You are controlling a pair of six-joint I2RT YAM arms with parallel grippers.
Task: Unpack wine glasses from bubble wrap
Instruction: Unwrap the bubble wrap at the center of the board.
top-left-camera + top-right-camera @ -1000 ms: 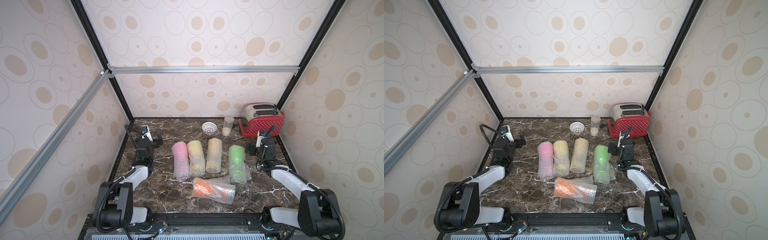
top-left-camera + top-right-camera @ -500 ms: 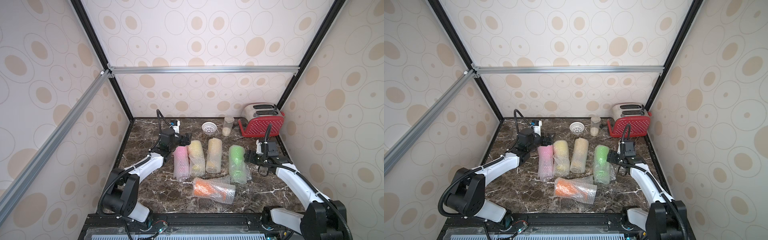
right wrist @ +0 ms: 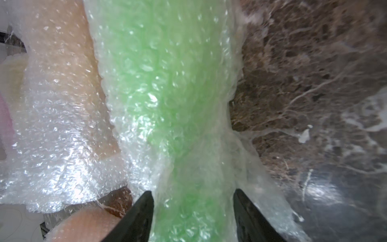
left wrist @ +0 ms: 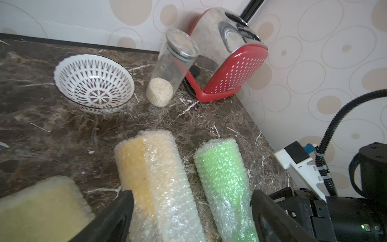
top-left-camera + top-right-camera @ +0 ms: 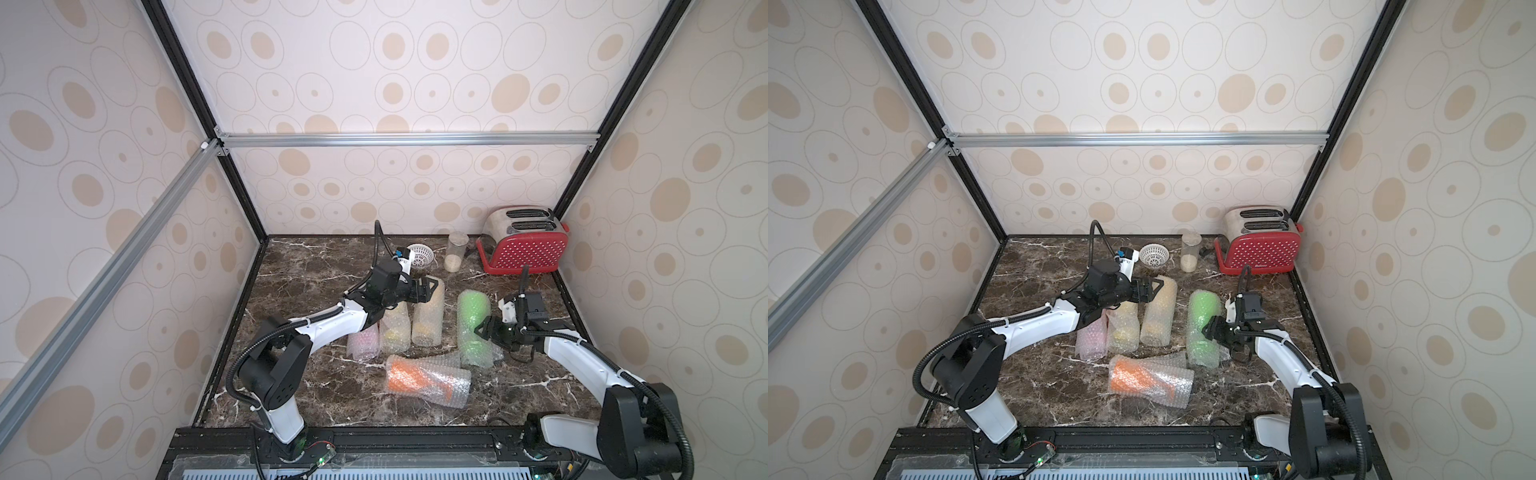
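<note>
Green wrapped glass (image 5: 471,316); long axis front-to-back, bowl rearward; right end effector (image 3: 192,194) astride

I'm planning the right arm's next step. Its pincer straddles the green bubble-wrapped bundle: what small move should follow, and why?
Probably close the right pincer firmly on the green wrapped glass. Its jaws stand either side of the bundle, though I cannot tell whether they press it yet, and it lies on the marble table, fully wrapped.

Four wrapped glasses (image 5: 426,324) side by side on the table (image 5: 316,291), fifth one (image 5: 424,380) crosswise in front. Behind: bowl (image 5: 420,255), jar (image 5: 456,252), toaster (image 5: 525,249), left to right. My right claw (image 5: 483,331) straddles the rightmost glass (image 5: 473,309).
</note>
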